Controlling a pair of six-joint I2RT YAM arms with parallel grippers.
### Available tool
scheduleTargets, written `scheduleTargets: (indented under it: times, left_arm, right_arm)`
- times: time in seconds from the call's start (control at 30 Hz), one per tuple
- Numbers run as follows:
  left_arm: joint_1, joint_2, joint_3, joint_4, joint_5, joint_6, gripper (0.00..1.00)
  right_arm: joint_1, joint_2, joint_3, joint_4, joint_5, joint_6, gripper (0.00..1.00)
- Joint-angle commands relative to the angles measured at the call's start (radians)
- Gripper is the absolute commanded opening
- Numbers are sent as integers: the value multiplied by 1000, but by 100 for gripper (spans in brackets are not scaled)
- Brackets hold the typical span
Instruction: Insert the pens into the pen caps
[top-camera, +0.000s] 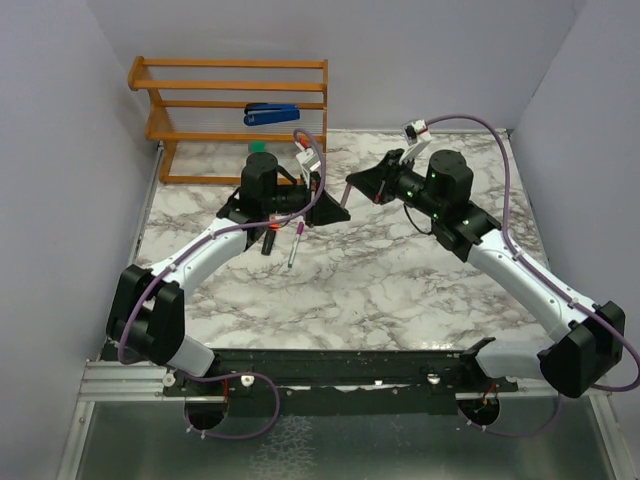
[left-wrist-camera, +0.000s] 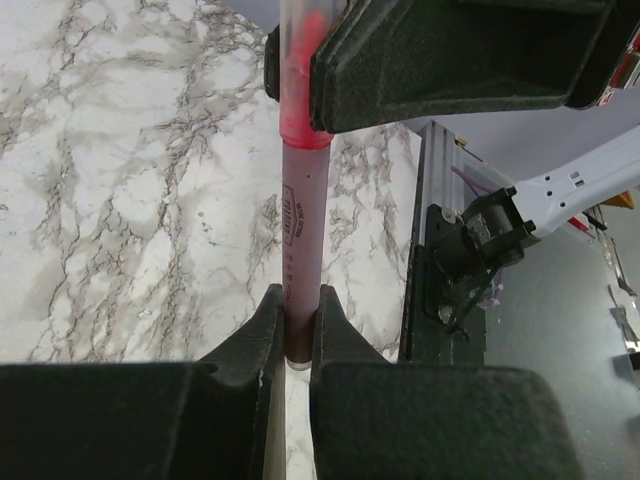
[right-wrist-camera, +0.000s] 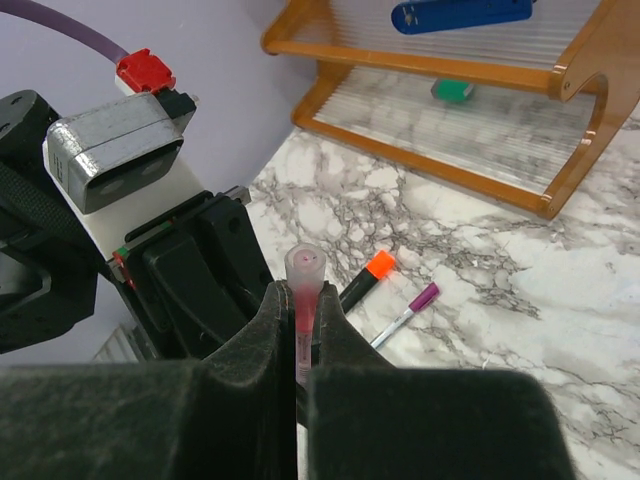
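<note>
Misalignment is the main risk here: both hands meet over the middle of the tabletop (top-camera: 400, 280), sharing one slim pink pen. In the left wrist view the left hand (left-wrist-camera: 297, 335) has its fingers closed narrowly on the lower end of the pink pen (left-wrist-camera: 303, 230), while the right hand (left-wrist-camera: 450, 60) clamps the translucent pink cap (left-wrist-camera: 300, 75) at the pen's upper end. The right wrist view shows the same from the other side: the right hand (right-wrist-camera: 300, 330) is shut tight on the cap (right-wrist-camera: 304, 275), whose round end pokes up between the fingers.

The cap appears already partly over the pen, though how deep it sits cannot be told. If the two hands push along slightly different lines, the thin shaft could bend, slip through the left fingers, or pop free of the cap. A weak hold on such a narrow stick would let it slide instead of seating.

On the tabletop below and left of the hands lie a black marker with an orange cap (right-wrist-camera: 368, 277) and a thin grey pen with a purple cap (right-wrist-camera: 408, 312), side by side and apparently capped. A wooden rack (top-camera: 230, 100) at the far left holds a blue stapler-like object (top-camera: 270, 113) and a small green object (right-wrist-camera: 453, 90).
</note>
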Motion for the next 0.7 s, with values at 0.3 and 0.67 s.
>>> scheduleTargets:
  times: [0.3,0.67]
  left_arm:
    - [52,13,258,12,-142,102,0]
    - [80,27,370,-102,-135,195,0]
  right_arm:
    - [143,4,-159,-179,-128,31,0]
    - [179,27,-197,-236,-175,6,0]
